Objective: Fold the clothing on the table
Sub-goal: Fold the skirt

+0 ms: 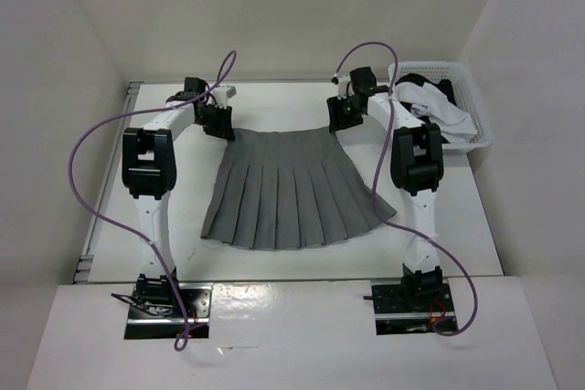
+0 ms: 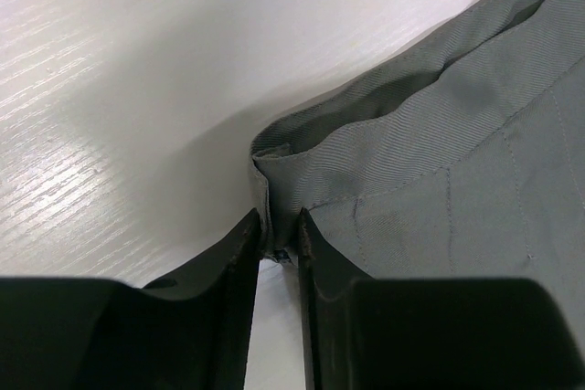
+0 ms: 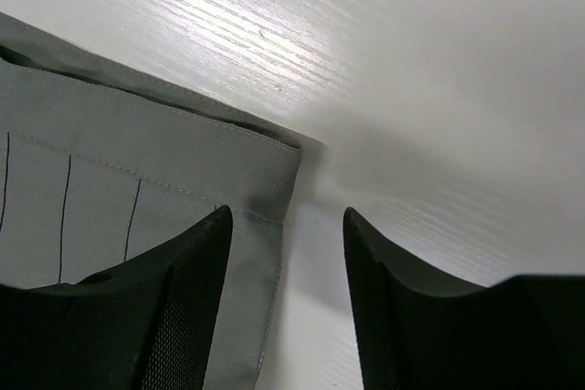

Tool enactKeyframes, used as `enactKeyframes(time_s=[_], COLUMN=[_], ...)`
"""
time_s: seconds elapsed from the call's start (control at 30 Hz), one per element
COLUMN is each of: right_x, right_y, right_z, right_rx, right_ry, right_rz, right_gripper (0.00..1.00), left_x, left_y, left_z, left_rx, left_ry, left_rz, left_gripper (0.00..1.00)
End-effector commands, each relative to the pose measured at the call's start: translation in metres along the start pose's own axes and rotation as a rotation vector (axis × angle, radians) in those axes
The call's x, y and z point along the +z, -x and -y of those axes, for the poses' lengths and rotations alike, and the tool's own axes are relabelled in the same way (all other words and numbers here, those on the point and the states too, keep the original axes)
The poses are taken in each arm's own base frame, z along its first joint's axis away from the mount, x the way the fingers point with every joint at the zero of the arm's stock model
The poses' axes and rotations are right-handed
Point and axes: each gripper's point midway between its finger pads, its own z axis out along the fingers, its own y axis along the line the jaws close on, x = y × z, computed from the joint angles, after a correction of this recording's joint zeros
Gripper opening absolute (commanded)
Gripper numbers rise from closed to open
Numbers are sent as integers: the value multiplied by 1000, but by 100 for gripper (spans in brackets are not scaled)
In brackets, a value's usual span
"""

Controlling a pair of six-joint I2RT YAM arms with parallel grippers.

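Grey skirt (image 1: 294, 191) flat on white desk (image 1: 457, 216), waistband far, pleats running far to near, left pincer (image 2: 279, 253) pinching a waistband corner, right pincer (image 3: 285, 226) wide, white walls (image 1: 274, 6) around.

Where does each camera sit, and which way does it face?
Top external: above and behind both arms, which show whole, looking down on the skirt and table.
Left wrist: looks along the left hand, shut on the skirt's waistband corner.
Right wrist: looks along the right hand, open astride the other corner.
Shared: skirt on table.
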Motion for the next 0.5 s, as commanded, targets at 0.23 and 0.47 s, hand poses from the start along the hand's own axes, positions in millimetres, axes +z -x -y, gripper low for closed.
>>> enactKeyframes(time_s=[0.23,0.47], right_x=[6,10], right_y=[8,4], right_z=[-1,-2], right_rx=[-5,-2], right_ry=[33,43], right_rz=[13,6], right_gripper=[57,46], left_x=[3,8], left_y=[8,14], left_z=[7,3], left_rx=[30,29], left_ry=[-35,-35], left_rz=[5,2], left_gripper=[50,54])
